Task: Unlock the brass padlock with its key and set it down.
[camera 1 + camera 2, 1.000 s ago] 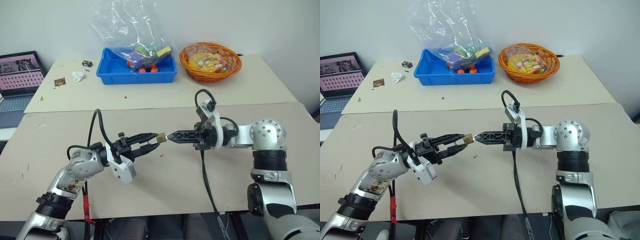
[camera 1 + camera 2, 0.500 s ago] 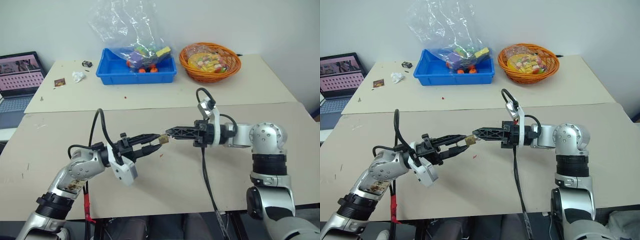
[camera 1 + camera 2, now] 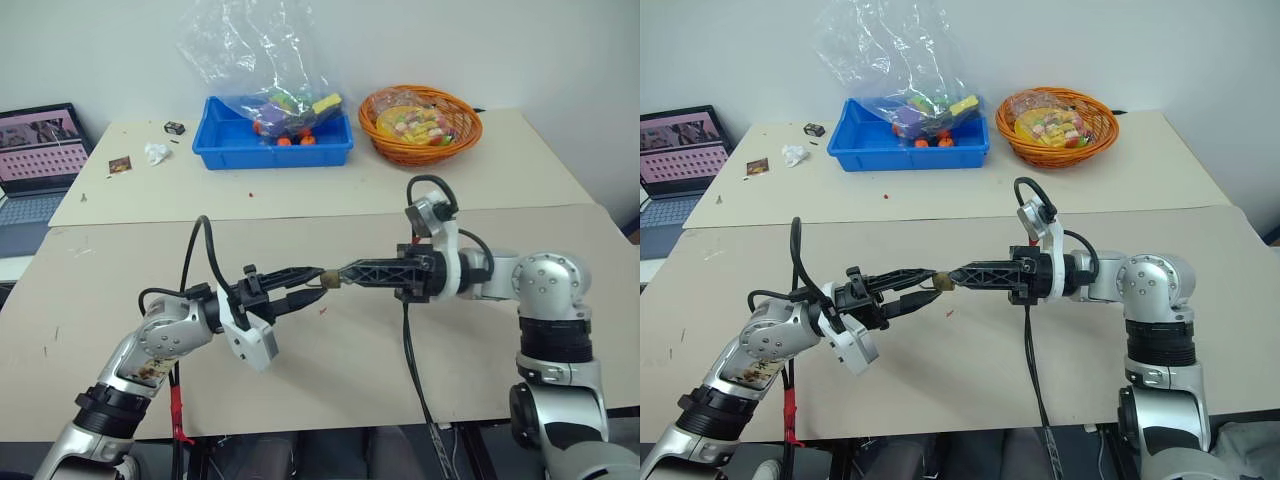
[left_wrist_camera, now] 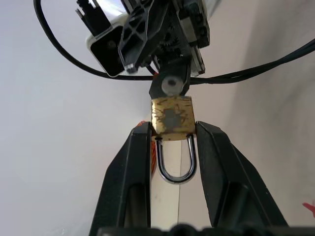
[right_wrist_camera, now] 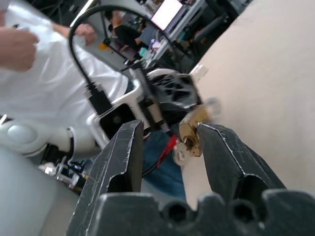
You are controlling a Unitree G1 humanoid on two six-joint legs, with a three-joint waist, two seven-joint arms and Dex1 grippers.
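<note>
Right gripper (image 5: pixel 167 142) jaws now apart, off the key (image 5: pixel 180 152).

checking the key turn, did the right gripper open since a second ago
Yes. The right gripper, pinched shut before, now stands open around the key in the brass padlock.

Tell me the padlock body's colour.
Golden brass, scuffed; the padlock shows best in the left wrist view.

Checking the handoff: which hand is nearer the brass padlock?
Left. The left hand clamps the brass padlock between its fingers; the right hand has opened, its fingers flanking the lock's key end.
</note>
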